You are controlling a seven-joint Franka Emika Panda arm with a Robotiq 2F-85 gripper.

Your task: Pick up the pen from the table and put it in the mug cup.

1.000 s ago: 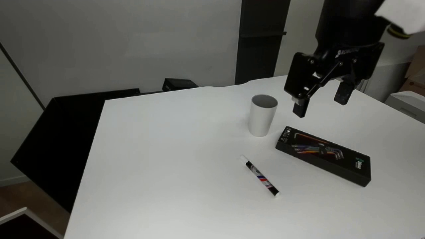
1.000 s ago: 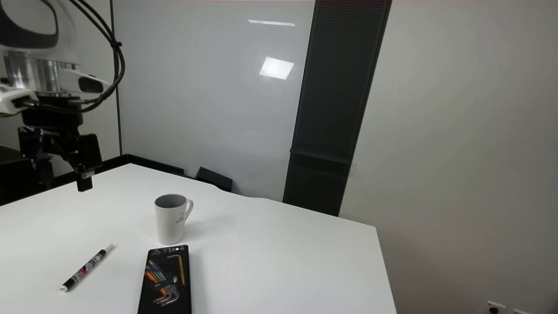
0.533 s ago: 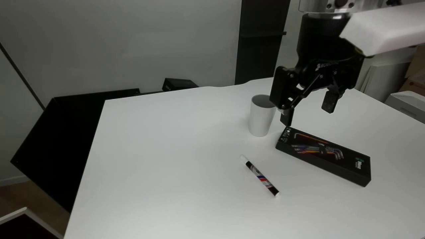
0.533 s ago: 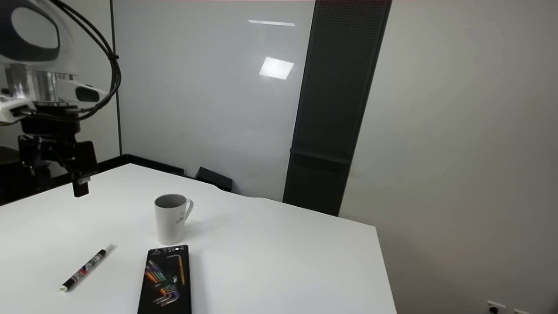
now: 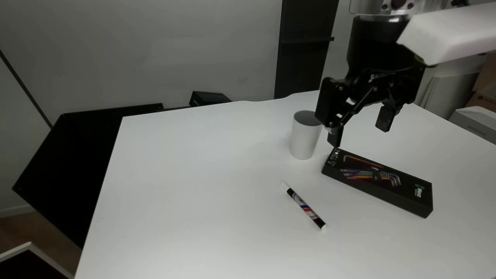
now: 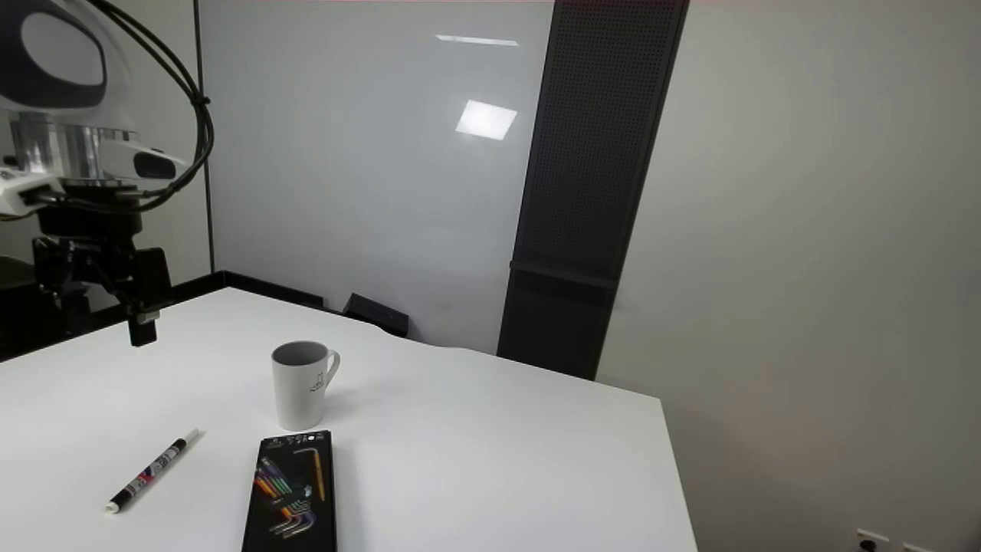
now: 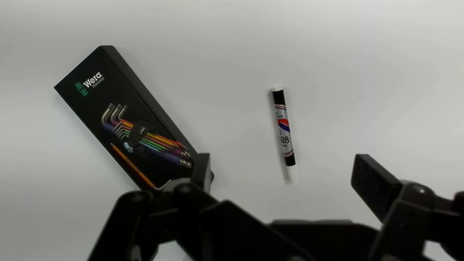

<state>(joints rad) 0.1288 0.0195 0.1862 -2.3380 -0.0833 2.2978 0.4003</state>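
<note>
The pen (image 5: 306,209) lies flat on the white table (image 5: 186,174). It is black and silver with a red and blue mark and a whitish clear end. It shows also in an exterior view (image 6: 151,474) and in the wrist view (image 7: 284,132). The mug cup (image 5: 305,139) stands upright behind the pen; its handle shows in an exterior view (image 6: 299,395). My gripper (image 5: 359,130) is open and empty, above the table and apart from the pen. In the wrist view the pen's clear end lies between the wide-spread fingers (image 7: 373,181), below them. The mug is not clearly visible there.
A flat black box with a picture of coloured hex keys (image 5: 378,182) lies beside the mug and pen. It also shows in the wrist view (image 7: 127,119), partly behind a finger. A small black box (image 6: 375,314) stands by the table's far edge.
In an exterior view my gripper has moved down and to the left since one second ago. It is nearly still over the last half second. It stays open; pen and mug are unmoved.
</note>
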